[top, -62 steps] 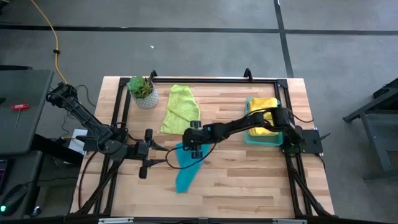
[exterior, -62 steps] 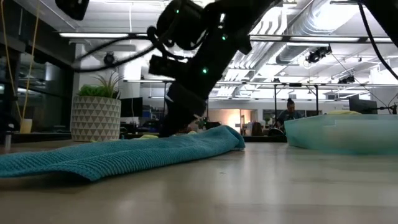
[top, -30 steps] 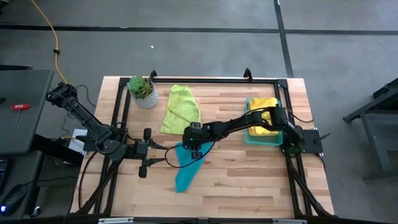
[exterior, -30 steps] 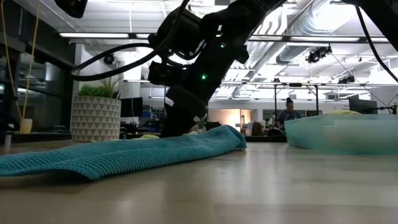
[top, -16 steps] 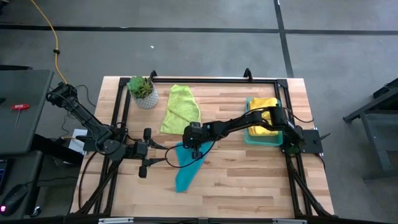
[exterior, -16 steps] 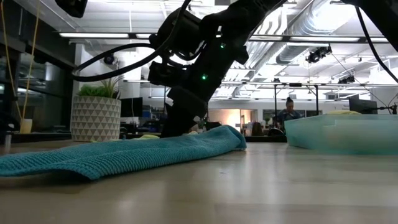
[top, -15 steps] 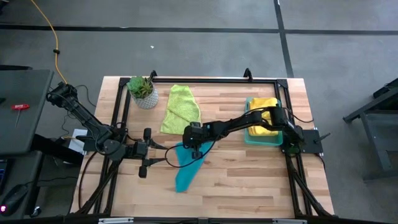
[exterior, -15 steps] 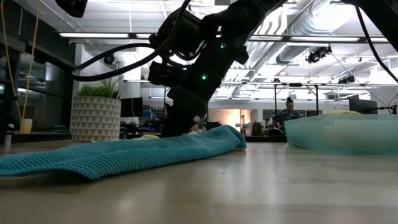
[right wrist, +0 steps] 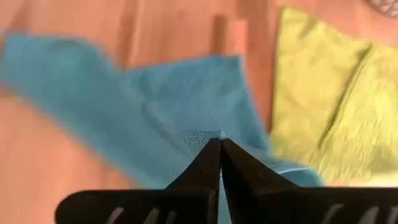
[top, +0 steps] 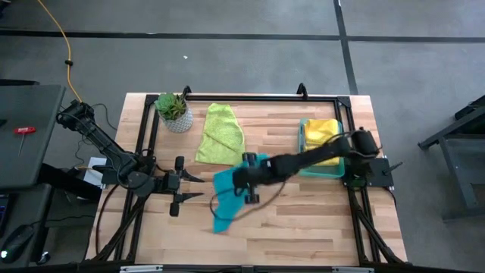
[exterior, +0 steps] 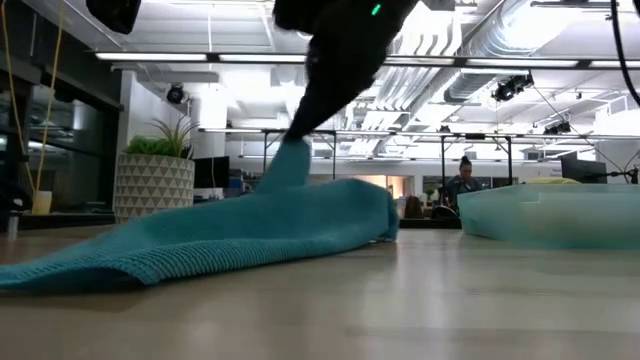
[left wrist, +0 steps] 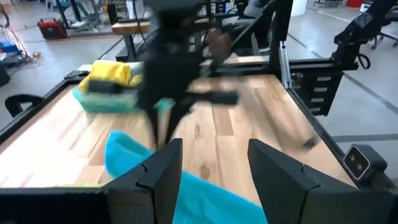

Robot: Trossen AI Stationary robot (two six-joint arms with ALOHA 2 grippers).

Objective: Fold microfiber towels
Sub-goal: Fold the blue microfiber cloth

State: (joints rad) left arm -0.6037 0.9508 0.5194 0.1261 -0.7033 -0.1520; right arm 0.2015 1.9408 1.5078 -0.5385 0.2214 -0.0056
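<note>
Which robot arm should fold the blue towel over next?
Probably the right one. The right gripper is already shut on a corner of the teal towel and has it lifted off the table. The left gripper waits open at the towel's left edge, holding nothing.

Left gripper's (left wrist: 214, 168) two dark fingers (left wrist: 160, 171) at bottom centre of frame, spread apart, nothing between them. Teal towel (left wrist: 134, 155) lower left, running under fingers toward bottom centre, lying on wooden table (left wrist: 249, 118). Other arm (left wrist: 171, 56), blurred, upper centre, reaching down to towel's raised edge; its tip too blurred to read. Green tray (left wrist: 102, 99) with yellow towel (left wrist: 112, 73) upper left. Black frame post (left wrist: 283, 37) upper right.
</note>
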